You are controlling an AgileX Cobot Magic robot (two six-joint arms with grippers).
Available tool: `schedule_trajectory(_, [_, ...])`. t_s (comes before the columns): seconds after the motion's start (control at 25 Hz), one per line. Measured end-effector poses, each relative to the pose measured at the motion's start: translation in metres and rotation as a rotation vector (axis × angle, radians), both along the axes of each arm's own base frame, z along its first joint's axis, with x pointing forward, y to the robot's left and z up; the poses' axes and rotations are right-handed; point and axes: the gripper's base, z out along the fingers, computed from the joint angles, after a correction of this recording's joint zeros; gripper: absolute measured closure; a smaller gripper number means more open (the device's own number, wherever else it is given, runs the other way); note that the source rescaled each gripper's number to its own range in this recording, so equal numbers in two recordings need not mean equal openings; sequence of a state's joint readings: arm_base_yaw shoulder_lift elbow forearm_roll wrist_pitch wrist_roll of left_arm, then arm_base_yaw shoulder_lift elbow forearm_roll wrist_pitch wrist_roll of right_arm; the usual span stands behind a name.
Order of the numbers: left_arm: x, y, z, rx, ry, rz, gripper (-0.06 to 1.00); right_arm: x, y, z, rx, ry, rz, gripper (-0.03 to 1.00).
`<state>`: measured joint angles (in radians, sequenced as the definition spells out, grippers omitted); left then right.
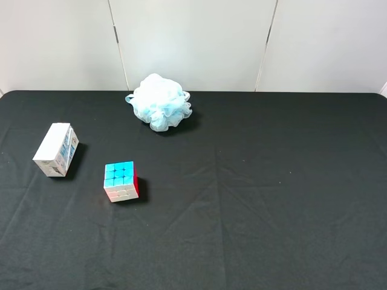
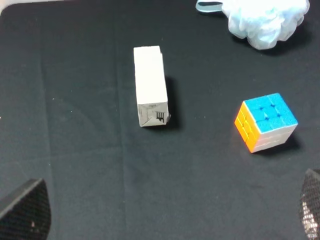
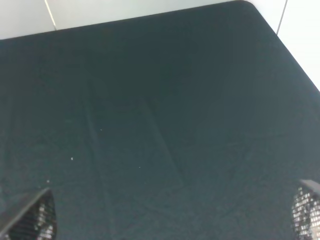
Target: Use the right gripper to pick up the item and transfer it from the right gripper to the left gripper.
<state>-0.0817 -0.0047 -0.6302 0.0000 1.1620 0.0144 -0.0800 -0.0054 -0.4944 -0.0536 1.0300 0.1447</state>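
A small white drink carton lies on its side on the black cloth, far over on the left of the table in the high view, with faint blue print showing on its long face. The left wrist view shows it from above, a small dark mark on its near end flap, nothing touching it.

Just to its right, a little nearer the camera in the high view, sits a puzzle cube, its top face light blue and one side red; the left wrist view shows an orange side as well. Carton and cube are close but apart. A pale blue mesh bath puff rests near the table's far edge, well clear of both.

The left gripper hangs above the cloth short of the carton, its two dark fingertips set wide apart at the picture's corners, holding nothing. The right gripper is likewise spread wide over bare cloth, one mesh-textured fingertip at each corner, empty.
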Motion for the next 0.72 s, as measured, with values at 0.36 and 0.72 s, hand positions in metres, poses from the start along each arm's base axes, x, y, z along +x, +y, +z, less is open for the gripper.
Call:
schedule_trajectory(0.36, [0.023, -0.004, -0.029, -0.021, 0.057, -0.014, -0.02, 0.0, 0.0, 0.0, 0.002, -0.001, 0.002, -0.03])
schedule_trajectory(0.72, [0.023, -0.005, -0.029, -0.025, 0.058, -0.017, -0.01, 0.0, 0.0, 0.0, 0.003, -0.001, 0.002, -0.03])
